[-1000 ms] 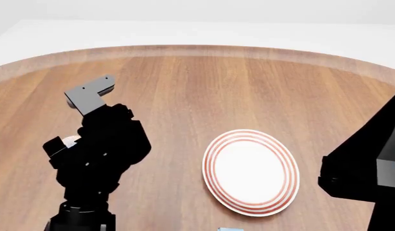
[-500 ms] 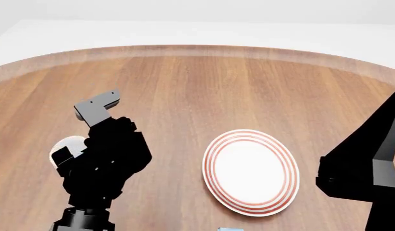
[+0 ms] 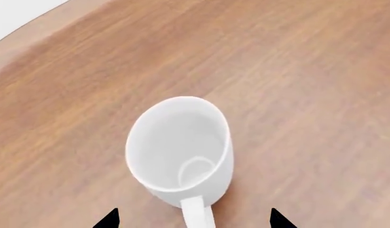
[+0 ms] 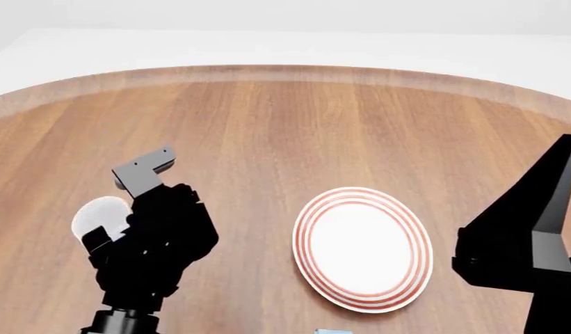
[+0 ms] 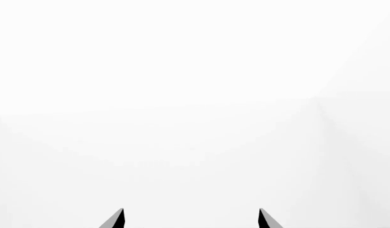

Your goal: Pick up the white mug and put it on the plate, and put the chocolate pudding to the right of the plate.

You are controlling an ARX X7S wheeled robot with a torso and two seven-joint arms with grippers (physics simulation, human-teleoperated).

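The white mug (image 3: 179, 147) stands upright and empty on the wooden table (image 4: 266, 125). Its handle (image 3: 198, 216) points toward my left gripper (image 3: 193, 219). That gripper is open, its two black fingertips on either side of the handle and touching nothing. In the head view the mug (image 4: 99, 214) shows at the left, partly hidden by my left arm (image 4: 151, 243). The plate (image 4: 362, 248) with red rings lies bare to the right of centre. Only a light blue sliver of the chocolate pudding (image 4: 334, 331) shows at the bottom edge. My right gripper (image 5: 191, 219) is open and faces blank white.
The curved far edge of the table (image 4: 285, 71) runs across the back, with white floor beyond. My right arm (image 4: 531, 250) stands at the right edge, beside the plate.
My left arm has drawn back toward me and slightly right, uncovering more of the mug. The right arm has barely shifted. The plate has not moved.
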